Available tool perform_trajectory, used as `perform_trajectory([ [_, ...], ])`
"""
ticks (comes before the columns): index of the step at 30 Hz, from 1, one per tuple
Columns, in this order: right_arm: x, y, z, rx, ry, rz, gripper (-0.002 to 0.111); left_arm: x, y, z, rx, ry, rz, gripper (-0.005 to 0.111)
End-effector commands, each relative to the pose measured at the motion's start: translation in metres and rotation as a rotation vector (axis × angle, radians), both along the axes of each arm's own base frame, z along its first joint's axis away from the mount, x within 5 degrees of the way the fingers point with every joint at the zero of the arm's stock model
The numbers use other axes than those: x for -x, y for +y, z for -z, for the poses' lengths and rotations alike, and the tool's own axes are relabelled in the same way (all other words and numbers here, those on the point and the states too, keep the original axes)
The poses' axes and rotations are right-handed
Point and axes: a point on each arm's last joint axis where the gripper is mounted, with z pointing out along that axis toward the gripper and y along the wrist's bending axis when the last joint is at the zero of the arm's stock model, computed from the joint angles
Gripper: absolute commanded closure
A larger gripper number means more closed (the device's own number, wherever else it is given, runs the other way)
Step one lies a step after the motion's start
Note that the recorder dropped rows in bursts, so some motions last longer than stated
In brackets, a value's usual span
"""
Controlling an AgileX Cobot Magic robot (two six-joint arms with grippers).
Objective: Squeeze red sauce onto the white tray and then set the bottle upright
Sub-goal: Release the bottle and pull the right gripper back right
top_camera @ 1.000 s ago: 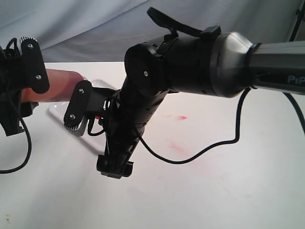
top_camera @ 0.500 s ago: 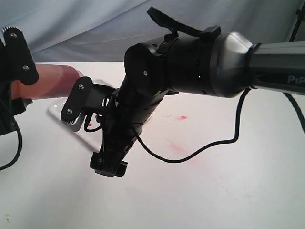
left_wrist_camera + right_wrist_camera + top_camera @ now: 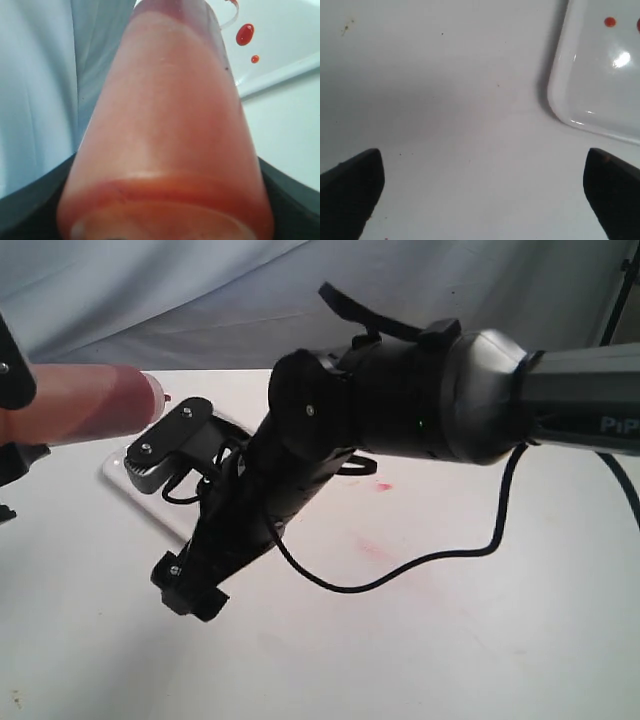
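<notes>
- Exterior view, nearest the camera: a flat white tabletop (image 3: 450,660) carries faint pinkish-red smears (image 3: 372,549), and a thin black cable (image 3: 420,562) loops across it.
- Over that, the bulky black-and-grey right arm (image 3: 420,400) comes in from the right and slants down across the middle toward the left.
- At its end the right gripper (image 3: 160,525) is spread as wide as it goes, with nothing between its black fingers (image 3: 170,435). The right wrist view shows only bare table between them, with a rounded tray corner just beside.
- Behind that gripper a glossy white, rounded-corner square tray (image 3: 118,476) with a low raised rim lies flat on the table. The arm hides most of it in the exterior view.
- On the tray sits glossy bright-red sauce (image 3: 244,34): a small round blob with a tinier dot (image 3: 255,59) beside it, seen in the left wrist view past the bottle's nozzle end.
- A translucent orange-red plastic squeeze bottle (image 3: 85,405) hangs off the table at the left, lying about level rather than upright. Its red pointed nozzle (image 3: 165,397) faces the right arm, above the tray's far side.
- The left gripper (image 3: 10,412) is clamped on the bottle's body near its base. The left wrist view shows dark jaws on either side of it.
- Farthest back hangs a pale grey-blue cloth backdrop (image 3: 200,290).
</notes>
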Motion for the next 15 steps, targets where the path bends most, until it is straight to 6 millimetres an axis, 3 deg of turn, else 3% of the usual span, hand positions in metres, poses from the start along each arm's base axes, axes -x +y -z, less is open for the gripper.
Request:
perform_trajectory([
  [1,-0.005,-0.017,0.025,-0.063,0.016,0.139,0.007,0.009,0.0,-0.022,0.055,-0.116,0.023,0.107],
  [4,-0.013,-0.042,0.031,-0.106,0.018,0.26,0.012,0.014,0.002,-0.029,0.065,-0.144,0.023,0.107],
  [7,-0.014,-0.061,0.023,-0.157,-0.015,0.325,0.014,0.018,0.002,-0.032,0.088,-0.155,0.022,0.107],
  [15,0.005,-0.104,-0.019,-0.383,-0.142,0.578,0.016,0.018,0.001,-0.032,0.096,-0.153,0.03,0.107],
])
